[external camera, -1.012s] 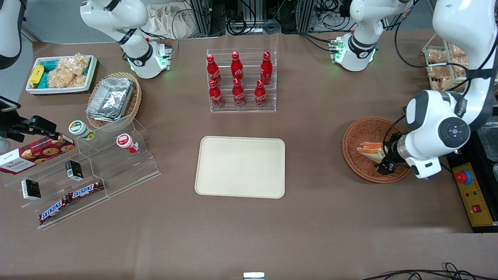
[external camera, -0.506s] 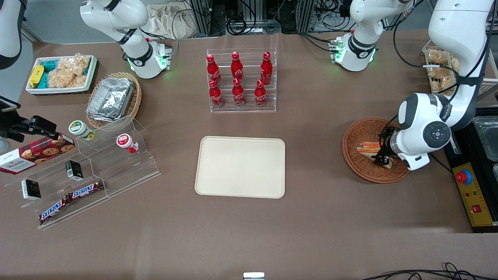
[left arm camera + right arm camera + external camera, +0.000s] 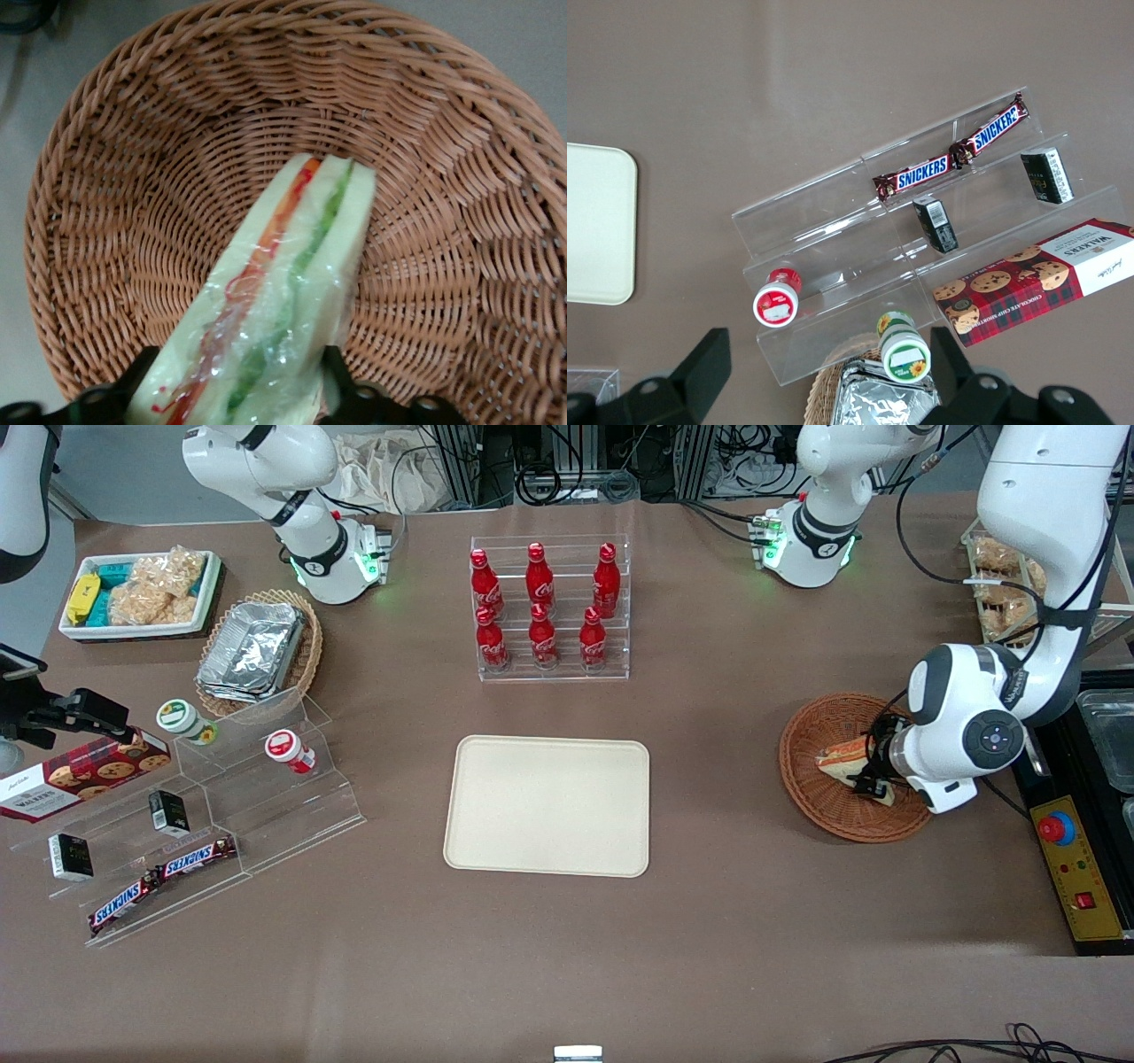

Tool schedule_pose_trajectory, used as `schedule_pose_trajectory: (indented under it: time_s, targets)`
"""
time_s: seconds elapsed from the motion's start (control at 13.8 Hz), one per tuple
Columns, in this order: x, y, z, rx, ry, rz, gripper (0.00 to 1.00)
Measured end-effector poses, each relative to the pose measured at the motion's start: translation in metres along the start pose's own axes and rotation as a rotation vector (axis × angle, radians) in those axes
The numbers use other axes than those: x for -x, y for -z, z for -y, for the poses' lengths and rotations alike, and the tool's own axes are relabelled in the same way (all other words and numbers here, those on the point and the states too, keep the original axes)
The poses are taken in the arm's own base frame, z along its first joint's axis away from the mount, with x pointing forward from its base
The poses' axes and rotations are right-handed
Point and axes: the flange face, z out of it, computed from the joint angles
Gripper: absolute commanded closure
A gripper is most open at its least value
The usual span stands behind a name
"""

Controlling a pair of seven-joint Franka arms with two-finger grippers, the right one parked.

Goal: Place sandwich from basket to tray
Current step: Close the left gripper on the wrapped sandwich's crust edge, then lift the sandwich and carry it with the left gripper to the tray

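The sandwich (image 3: 837,758), a wrapped white-bread wedge with orange-red and green filling, lies in the reddish-brown wicker basket (image 3: 811,802) toward the working arm's end of the table. My left gripper (image 3: 873,781) is down in the basket at the wide end of the sandwich. In the left wrist view the gripper (image 3: 237,379) has its two black fingers pressed against both bread faces of the sandwich (image 3: 292,266), which rests on the basket's weave (image 3: 443,177). The cream tray (image 3: 547,806) lies bare at the table's middle, well apart from the basket.
A clear rack of red cola bottles (image 3: 542,607) stands farther from the camera than the tray. A yellow control box with a red button (image 3: 1067,864) sits beside the basket. A clear stepped shelf with snacks (image 3: 195,806) lies toward the parked arm's end.
My left gripper has moved from the basket's nearer side away from the camera and down onto the sandwich's wide end. The sandwich has shifted slightly.
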Motion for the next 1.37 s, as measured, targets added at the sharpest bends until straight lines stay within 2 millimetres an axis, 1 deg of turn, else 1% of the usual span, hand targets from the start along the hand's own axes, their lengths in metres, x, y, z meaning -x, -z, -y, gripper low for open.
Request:
schedule_pose_trajectory:
  time_s: [0.07,0.22,0.36,0.43,0.58,0.65,0.8,0.87,0.94,1.01,1.08,1.16,1.23,1.3,1.37]
  targets:
    - [-0.001,0.002,-0.001,0.002,-0.009,-0.015,1.00]
    - [-0.005,0.013,-0.006,0.020,-0.014,-0.035,1.00]
    - [-0.010,0.031,-0.012,0.019,-0.009,-0.043,1.00]
    - [-0.011,0.043,-0.014,0.006,-0.013,-0.046,1.00]
    - [-0.008,0.078,-0.021,-0.005,-0.070,-0.056,1.00]
    - [-0.003,0.100,-0.024,0.000,-0.106,-0.065,1.00]
    - [0.010,0.150,-0.027,0.012,-0.198,-0.084,1.00]
    - [0.023,0.178,-0.029,0.018,-0.257,-0.093,1.00]
    - [0.040,0.206,-0.031,0.035,-0.313,-0.102,1.00]
    - [0.059,0.232,-0.034,0.065,-0.365,-0.114,1.00]
    - [0.080,0.253,-0.038,0.099,-0.419,-0.123,1.00]
    - [0.103,0.265,-0.041,0.126,-0.486,-0.128,1.00]
    - [0.128,0.271,-0.047,0.147,-0.567,-0.127,1.00]
    - [0.155,0.272,-0.056,0.177,-0.651,-0.123,1.00]
    - [0.185,0.268,-0.069,0.209,-0.737,-0.114,1.00]
